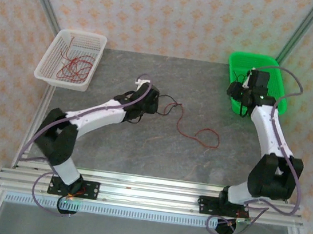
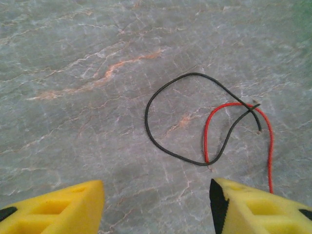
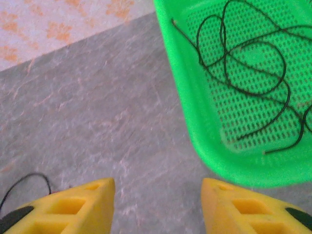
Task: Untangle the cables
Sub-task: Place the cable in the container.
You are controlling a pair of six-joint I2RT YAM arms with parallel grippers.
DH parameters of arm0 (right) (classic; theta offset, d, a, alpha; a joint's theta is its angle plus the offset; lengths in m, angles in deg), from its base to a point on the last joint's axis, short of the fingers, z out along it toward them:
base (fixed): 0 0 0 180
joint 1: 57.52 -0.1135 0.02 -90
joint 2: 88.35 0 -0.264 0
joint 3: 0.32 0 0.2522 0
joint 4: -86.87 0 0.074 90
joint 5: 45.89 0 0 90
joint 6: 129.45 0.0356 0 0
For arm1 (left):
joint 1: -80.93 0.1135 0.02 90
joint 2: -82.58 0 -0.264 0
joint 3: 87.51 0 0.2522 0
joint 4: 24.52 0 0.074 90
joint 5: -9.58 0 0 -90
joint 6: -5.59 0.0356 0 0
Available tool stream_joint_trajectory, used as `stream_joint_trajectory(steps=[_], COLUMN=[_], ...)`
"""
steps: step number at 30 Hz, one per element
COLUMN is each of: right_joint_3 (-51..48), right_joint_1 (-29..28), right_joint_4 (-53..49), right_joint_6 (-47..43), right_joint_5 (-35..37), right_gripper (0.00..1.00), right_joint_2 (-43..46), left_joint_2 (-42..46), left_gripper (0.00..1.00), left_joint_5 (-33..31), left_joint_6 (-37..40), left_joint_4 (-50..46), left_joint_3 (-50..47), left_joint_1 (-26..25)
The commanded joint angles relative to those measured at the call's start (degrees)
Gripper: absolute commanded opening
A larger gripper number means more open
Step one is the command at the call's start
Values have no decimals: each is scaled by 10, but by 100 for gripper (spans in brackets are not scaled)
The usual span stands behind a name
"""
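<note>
The left jaws stand wide apart low over the grey marbled tabletop (image 2: 73, 73), yellow fingertips (image 2: 68, 207) clear of everything, nothing held. Just ahead of them a black cable (image 2: 146, 117) lies in a loop, crossed by a red cable (image 2: 205, 136) that runs on close beside one fingertip. From above, that red cable trails from near the middle toward the front right of the tabletop, bare surface all round it. The right jaws are likewise parted and empty, fingertips (image 3: 73, 204) near the rim of the green basket (image 3: 180, 97), where black cables (image 3: 284, 78) lie in loose loops. The white basket (image 1: 44, 69) at the far left corner holds red cables (image 1: 73, 70), well apart from both arms.
</note>
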Motion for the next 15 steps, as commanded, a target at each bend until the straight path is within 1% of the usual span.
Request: stream_joint_trajectory(steps=[1,3,7,11,15], right_joint_3=[-37,-60,-102,-131,-142], right_joint_1=[-1,-2,-6,-11,-16], right_joint_4=[23,23,26,34,38], right_joint_6=[-8,-5,4,11,18], right_joint_5=[-20,-27,-46,-64,-64], right_gripper=[49,49,49,48,48], right_joint_2=[62,86,121,137,142], left_joint_2=[-70,-112,-189,-231,-256], left_gripper=[55,53,52,51,49], left_joint_5=[-11,-7,10,28,51], left_joint_6=[23,33,43,55,69], left_joint_4=[-56,-70,-84,-78,-63], left_joint_3=[67,101,147,170,184], left_joint_1=[7,15,38,54,55])
